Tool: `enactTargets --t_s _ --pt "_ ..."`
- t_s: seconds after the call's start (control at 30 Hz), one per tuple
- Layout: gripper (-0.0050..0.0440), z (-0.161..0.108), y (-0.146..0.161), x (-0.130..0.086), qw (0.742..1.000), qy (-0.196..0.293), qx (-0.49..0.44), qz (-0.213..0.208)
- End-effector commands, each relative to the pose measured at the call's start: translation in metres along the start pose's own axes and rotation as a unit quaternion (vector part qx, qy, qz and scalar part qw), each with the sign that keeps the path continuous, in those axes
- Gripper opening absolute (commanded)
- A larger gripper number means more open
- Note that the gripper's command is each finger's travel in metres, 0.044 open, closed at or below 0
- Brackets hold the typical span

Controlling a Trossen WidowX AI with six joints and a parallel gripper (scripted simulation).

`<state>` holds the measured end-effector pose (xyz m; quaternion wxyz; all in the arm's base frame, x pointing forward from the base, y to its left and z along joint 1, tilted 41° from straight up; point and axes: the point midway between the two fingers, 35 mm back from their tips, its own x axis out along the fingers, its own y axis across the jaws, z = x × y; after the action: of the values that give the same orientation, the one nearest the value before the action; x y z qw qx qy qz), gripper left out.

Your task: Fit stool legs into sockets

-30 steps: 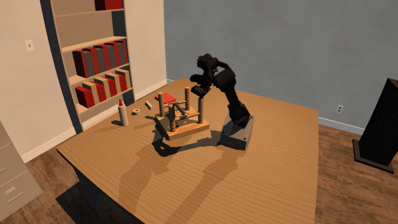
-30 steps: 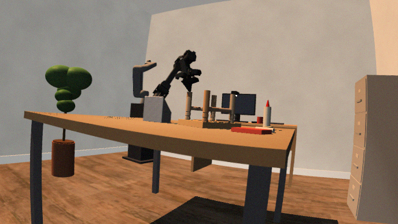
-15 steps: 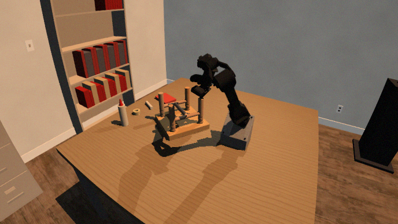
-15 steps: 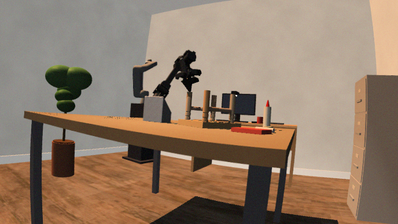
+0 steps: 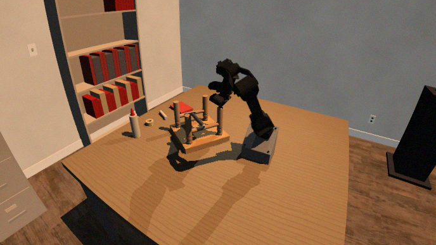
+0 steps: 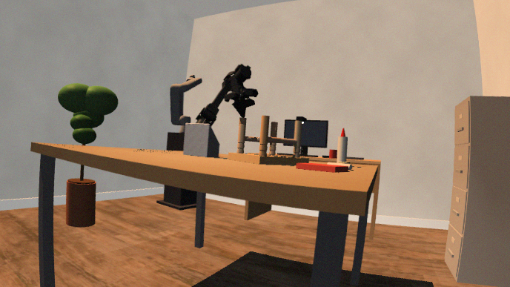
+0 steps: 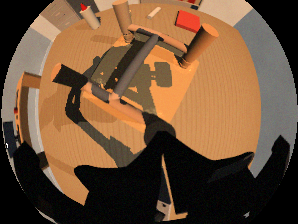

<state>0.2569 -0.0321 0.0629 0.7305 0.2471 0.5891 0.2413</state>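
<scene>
Square tan wooden stool seat (image 5: 205, 142) lies flat on the wooden table (image 5: 289, 178), upside down, near the arm's grey base block (image 5: 260, 152). Four round wooden legs (image 5: 176, 114) stand upright from it, joined by crossbars. Black gripper (image 5: 219, 100) hangs just above the leg nearest the base (image 6: 241, 133), fingers closed tight, nothing held. Beyond the stool: flat red block (image 5: 184, 106), small white cylinder (image 5: 163, 114), tape roll (image 5: 148, 121), white red-capped glue bottle (image 5: 134, 123). Bookshelf (image 5: 51, 46) behind.
</scene>
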Motion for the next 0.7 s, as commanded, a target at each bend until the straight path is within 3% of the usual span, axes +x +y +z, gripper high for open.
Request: enactTargets --t_s 0.0,0.67 --pt "0.0000 -0.0062 0.0015 0.0178 1.000 0.020 -0.004 0.009" --pt "0.0000 -0.0069 0.0016 0.0201 1.000 0.020 -0.004 0.009"
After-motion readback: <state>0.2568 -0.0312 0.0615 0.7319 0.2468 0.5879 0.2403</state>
